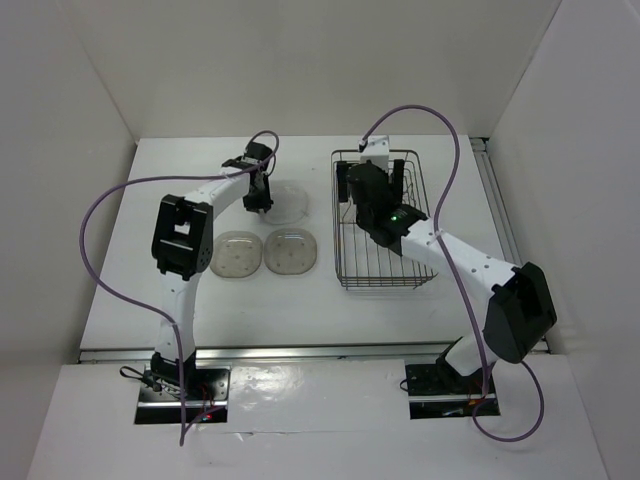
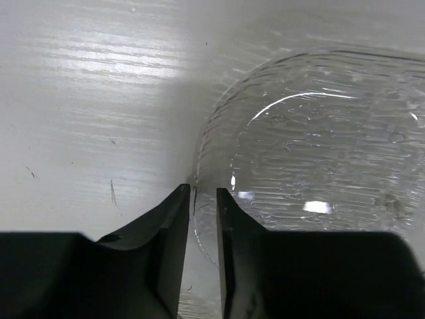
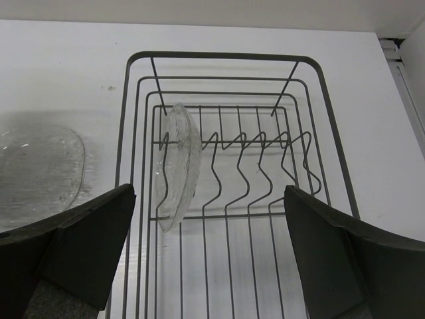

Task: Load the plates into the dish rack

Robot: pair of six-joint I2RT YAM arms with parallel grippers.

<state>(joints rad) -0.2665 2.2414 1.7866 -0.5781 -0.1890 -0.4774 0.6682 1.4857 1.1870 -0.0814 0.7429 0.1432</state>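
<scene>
A clear plate (image 1: 288,200) lies flat on the table left of the dish rack (image 1: 386,284). My left gripper (image 1: 258,203) is down at its left edge. In the left wrist view the jaws (image 2: 204,194) are nearly closed, with the rim of this plate (image 2: 319,153) between them. Two more plates, both smoky (image 1: 237,253), lie flat nearer the arms. My right gripper (image 1: 372,183) hovers over the rack, open and empty (image 3: 210,193). One plate (image 3: 178,166) stands on edge in the leftmost slot of the rack (image 3: 219,56).
White walls close in the table at the back and both sides. A metal rail (image 1: 495,200) runs along the table's right edge. Purple cables loop above both arms. The plate on the table also shows at the left of the right wrist view (image 3: 36,173).
</scene>
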